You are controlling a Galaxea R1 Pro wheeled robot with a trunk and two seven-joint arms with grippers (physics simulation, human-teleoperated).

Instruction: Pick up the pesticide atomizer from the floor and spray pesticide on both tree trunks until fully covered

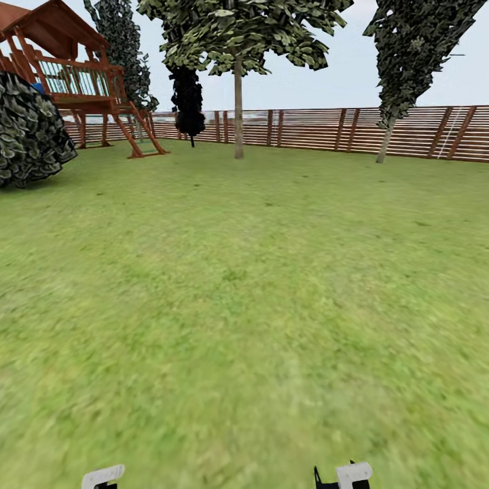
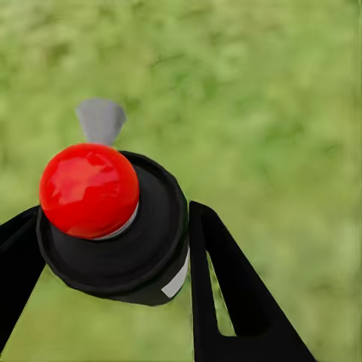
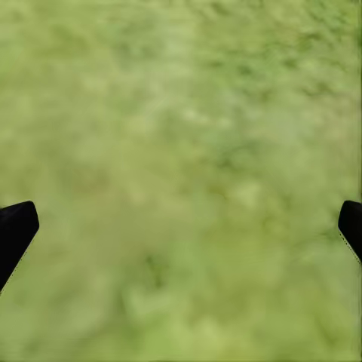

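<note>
The left gripper (image 2: 113, 249) is clamped on the pesticide atomizer (image 2: 113, 226), red knob up, in the lower left of the left wrist frame; the right gripper (image 3: 181, 226) hangs spread over bare grass (image 3: 181, 113). I'd say roll closer before spraying. The head view alone shows the pale tree trunk (image 1: 238, 115) at upper centre, by the fence (image 1: 305, 129), well away.
</note>
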